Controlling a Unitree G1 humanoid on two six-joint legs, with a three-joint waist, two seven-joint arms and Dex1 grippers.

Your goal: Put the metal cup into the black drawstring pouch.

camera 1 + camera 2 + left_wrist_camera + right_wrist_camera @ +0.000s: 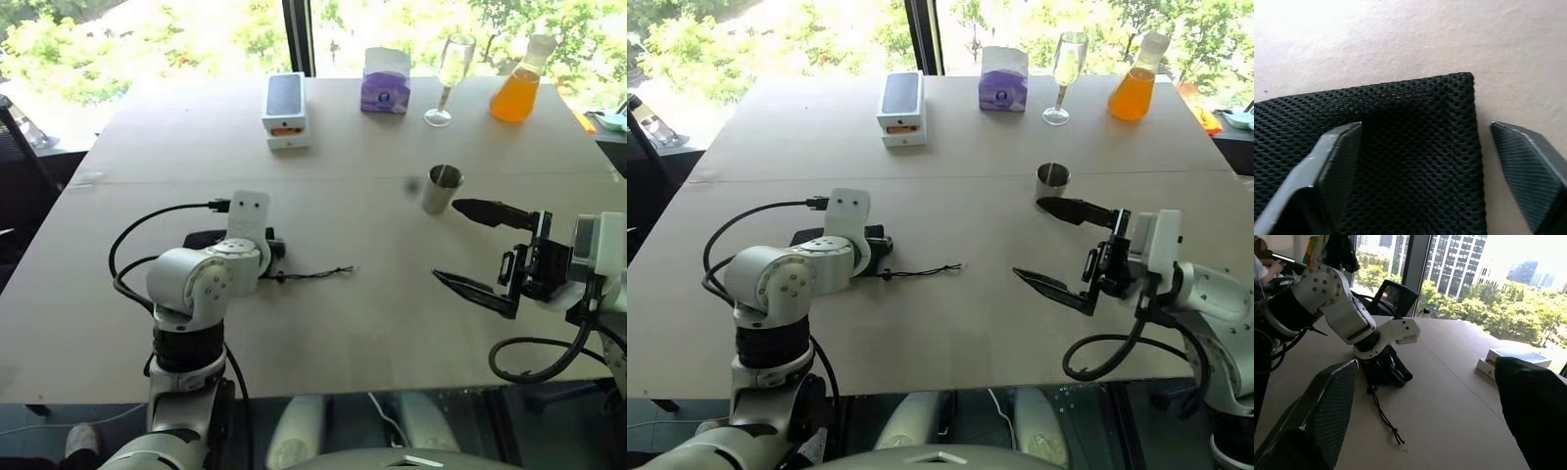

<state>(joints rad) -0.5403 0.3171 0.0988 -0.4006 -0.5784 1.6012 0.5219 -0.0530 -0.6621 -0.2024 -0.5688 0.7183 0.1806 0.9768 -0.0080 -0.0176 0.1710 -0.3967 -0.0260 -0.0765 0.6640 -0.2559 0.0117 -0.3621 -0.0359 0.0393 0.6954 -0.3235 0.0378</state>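
Two grippers work over your pale beige table (343,323). Your left gripper (1422,166), with its two black fingers, is lowered onto the flat black mesh drawstring pouch (1415,147) near the table's left side; in the left wrist view the fingers stand apart, one over the fabric and one over bare table beside the pouch's edge, with nothing clamped between them. Whether the fingers touch the fabric cannot be told. The pouch lies flat, mostly hidden beneath the arm in the head views; its thin black cord (313,273) trails out from it toward the table's right side, so the pouch's cord end points that way, with the cord lying roughly parallel to the near edge.

Your right gripper (474,245) hovers above the table's right side, pointing toward the left arm, its fingers spread wide and empty. The small silvery steel cup (441,188) stands upright, mouth up, just beyond the far finger and apart from it, well away from the pouch.

Along the far edge you see a white phone box (285,111), a purple tissue pack (385,82), a clear stemmed wine glass (451,76) and a flask of orange liquid (519,83).
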